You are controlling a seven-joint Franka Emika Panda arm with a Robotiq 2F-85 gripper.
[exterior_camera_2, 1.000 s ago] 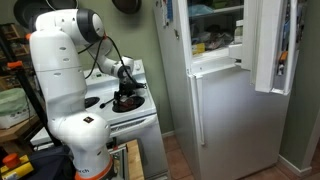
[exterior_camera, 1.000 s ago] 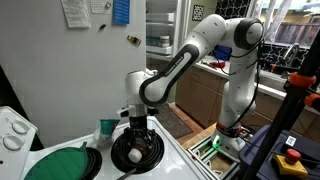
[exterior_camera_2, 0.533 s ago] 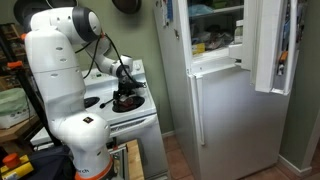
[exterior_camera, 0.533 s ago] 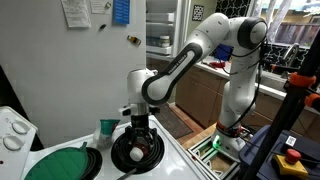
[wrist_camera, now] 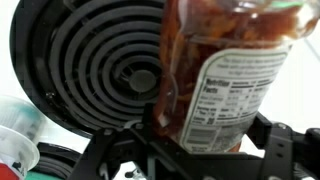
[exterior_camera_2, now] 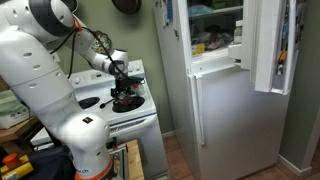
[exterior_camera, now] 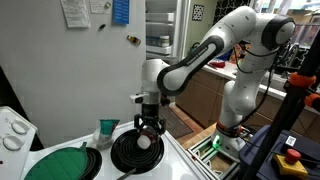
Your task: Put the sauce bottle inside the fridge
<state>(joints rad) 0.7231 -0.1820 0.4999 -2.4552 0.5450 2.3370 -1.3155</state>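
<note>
My gripper [exterior_camera: 148, 124] is shut on the sauce bottle [wrist_camera: 225, 70], a dark red-brown bottle with a pale printed label. It fills the wrist view, gripped between the black fingers [wrist_camera: 282, 140]. I hold it a little above the black coil burner [exterior_camera: 137, 150] of the white stove [exterior_camera_2: 135, 118]. In an exterior view the bottle is a small dark shape under the gripper [exterior_camera_2: 123, 84]. The tall white fridge [exterior_camera_2: 225, 100] stands beside the stove with its upper door [exterior_camera_2: 275, 45] open, white inner shelves [exterior_camera_2: 215, 50] showing. Papers and a blue note [exterior_camera: 120, 10] hang on its side.
A small teal-and-white cup [exterior_camera: 106, 130] stands just behind the burner. A green round lid [exterior_camera: 58, 165] lies on the stove near the knobs [exterior_camera: 12, 130]. A wooden counter and cabinets [exterior_camera: 205, 85] are beyond the arm base.
The gripper has risen off the burner with the bottle and moved slightly towards the fridge. The arm's upper links have shifted a little.
</note>
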